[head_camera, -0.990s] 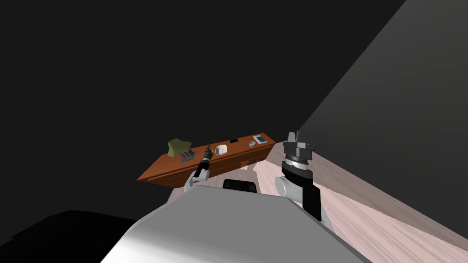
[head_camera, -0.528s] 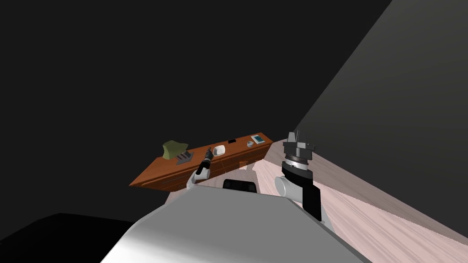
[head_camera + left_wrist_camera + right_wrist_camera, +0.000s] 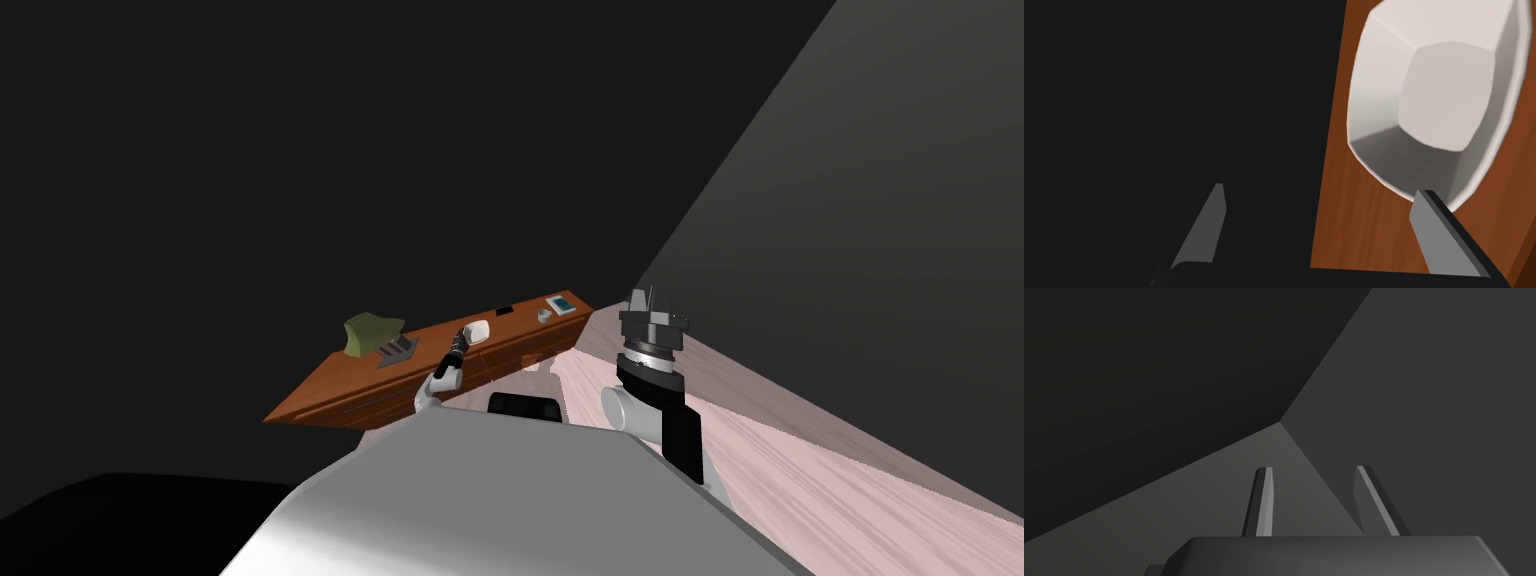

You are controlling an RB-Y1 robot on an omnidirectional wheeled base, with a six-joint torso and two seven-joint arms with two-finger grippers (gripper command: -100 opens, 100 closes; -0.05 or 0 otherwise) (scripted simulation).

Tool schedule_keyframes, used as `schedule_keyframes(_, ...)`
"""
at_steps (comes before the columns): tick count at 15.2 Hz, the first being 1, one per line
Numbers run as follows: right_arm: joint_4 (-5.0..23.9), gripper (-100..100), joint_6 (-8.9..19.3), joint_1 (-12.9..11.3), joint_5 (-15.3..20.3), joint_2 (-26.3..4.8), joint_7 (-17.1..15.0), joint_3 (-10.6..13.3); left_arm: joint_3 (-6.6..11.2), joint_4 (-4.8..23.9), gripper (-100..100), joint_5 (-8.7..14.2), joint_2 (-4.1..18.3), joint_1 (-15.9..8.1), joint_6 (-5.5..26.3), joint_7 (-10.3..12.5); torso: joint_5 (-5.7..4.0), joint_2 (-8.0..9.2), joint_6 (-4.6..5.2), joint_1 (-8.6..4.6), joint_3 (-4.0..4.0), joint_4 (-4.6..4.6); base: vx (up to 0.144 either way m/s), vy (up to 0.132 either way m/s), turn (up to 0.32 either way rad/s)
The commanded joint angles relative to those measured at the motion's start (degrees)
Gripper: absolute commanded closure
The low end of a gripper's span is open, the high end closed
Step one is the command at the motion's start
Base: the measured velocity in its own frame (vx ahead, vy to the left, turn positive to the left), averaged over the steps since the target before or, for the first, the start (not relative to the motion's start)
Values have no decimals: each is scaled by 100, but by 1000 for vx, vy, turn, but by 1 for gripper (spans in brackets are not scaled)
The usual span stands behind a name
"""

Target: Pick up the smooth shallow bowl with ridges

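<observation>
Brown wooden sideboard [image 3: 1349,225] ahead of left gripper [image 3: 1322,189]; fingers spread, empty. White shallow bowl [image 3: 1439,100] just beyond one fingertip, off-centre. Likely approach step; next: shift sideways, straddle rim, close. Right gripper [image 3: 1313,468] raised, narrowly parted.

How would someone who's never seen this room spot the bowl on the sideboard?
Find the long reddish-brown sideboard. Near the middle of its top, by the open left gripper, sits a shallow bowl with faceted sides. Unlike the olive lump, dark grey object and small grey cup nearby, it is plain white and wide open.
</observation>
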Motion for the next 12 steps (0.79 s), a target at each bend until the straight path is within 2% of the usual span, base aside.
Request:
schedule_keyframes(1,0,0,0,0,0,0,0,0,81,286,-100,38,-71,-140,236,-95,0,0,0,0,0,0,52,-1,-106)
schedule_keyframes(2,0,0,0,0,0,0,0,0,81,349,-100,38,-71,-140,236,-95,1,-5,1,-1,-3,-1,54,0,-64)
schedule_keyframes(3,0,0,0,0,0,0,0,0,124,543,-100,63,-94,-230,341,-137,0,-6,-1,-1,-4,-2,50,5,-48)
schedule_keyframes(4,0,0,0,0,0,0,0,0,124,551,-100,63,-94,-230,341,-137,0,-7,-1,0,-4,-2,43,4,-44)
schedule_keyframes(6,0,0,0,0,0,0,0,0,203,922,-100,108,-149,-388,532,-213,1,-7,0,2,-4,-1,59,14,-66)
schedule_keyframes(8,0,0,0,1,0,0,0,0,272,1223,-100,143,-225,-511,695,-279,2,-19,0,8,-10,-4,107,37,-102)
schedule_keyframes(9,0,0,0,1,0,-1,0,-1,272,1245,-100,143,-225,-511,695,-279,3,-27,0,14,-15,-6,100,38,-52)
schedule_keyframes(12,0,0,0,1,0,0,0,-1,353,1628,-100,178,-401,-616,884,-352,2,-27,-1,10,-15,-6,101,34,-46)
